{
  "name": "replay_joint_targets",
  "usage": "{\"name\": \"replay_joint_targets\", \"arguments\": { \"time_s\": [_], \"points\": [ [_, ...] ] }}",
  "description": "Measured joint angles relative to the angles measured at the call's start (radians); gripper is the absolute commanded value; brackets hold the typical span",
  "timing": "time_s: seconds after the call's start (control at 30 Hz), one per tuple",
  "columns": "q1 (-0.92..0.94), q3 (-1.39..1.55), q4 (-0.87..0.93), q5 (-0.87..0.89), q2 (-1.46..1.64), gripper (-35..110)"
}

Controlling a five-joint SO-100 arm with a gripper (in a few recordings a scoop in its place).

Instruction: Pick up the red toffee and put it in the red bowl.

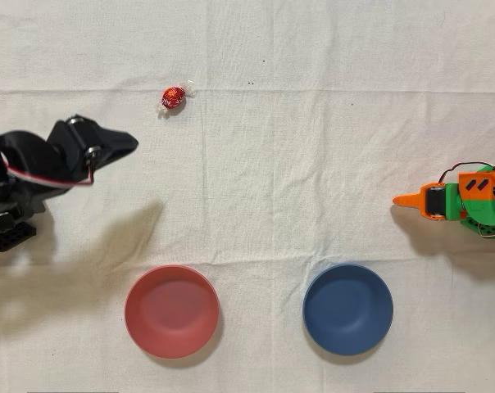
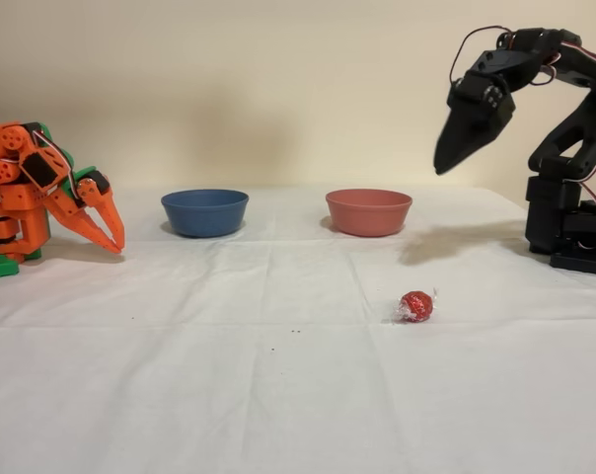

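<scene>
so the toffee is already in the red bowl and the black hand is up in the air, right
Not quite. The toffee lies on the cloth, apart from the red bowl, as the fixed view shows. The black hand is indeed up in the air.

wall (image 2: pixel 278 89): plain beige | table (image 2: pixel 229 395): creased white cloth | light: soft, even
</scene>
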Motion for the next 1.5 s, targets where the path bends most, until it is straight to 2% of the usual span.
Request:
{"name": "replay_joint_targets", "arguments": {
  "time_s": [0.2,0.43,0.67,0.93,1.5],
  "points": [
    [-0.071,-0.071,0.008,0.005,-0.095,1],
    [-0.135,-0.239,0.118,0.015,-0.176,1],
    [-0.163,-0.285,0.135,0.014,-0.215,8],
    [-0.184,-0.261,0.074,0.014,-0.249,24],
    [-0.176,-0.084,-0.089,-0.038,-0.348,31]
  ]
}}
